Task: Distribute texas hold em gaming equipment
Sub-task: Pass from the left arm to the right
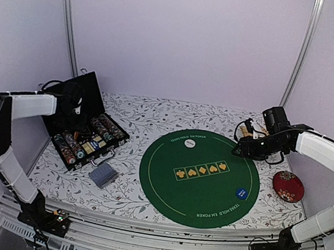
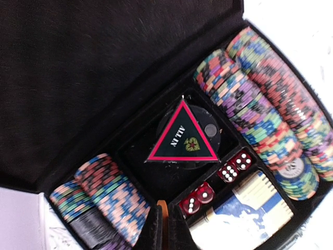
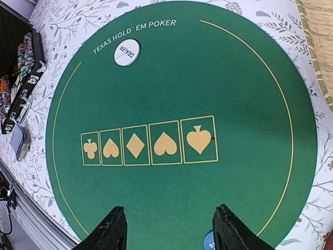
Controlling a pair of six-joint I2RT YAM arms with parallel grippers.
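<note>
Green mat (image 1: 165,186) with gold suits, white disc (image 1: 189,144), blue disc (image 1: 241,193), multicoloured striped chips (image 2: 260,104)

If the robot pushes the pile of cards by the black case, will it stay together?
Probably not: the pile of cards looks loose and slightly skewed, so it would likely fan out. The thin cards probably bend easily.

A card deck (image 1: 103,175), probably, lies beside the open chip case (image 1: 96,94).

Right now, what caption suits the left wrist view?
Open black case holding striped chip rows, red dice, an all-in triangle.
</note>
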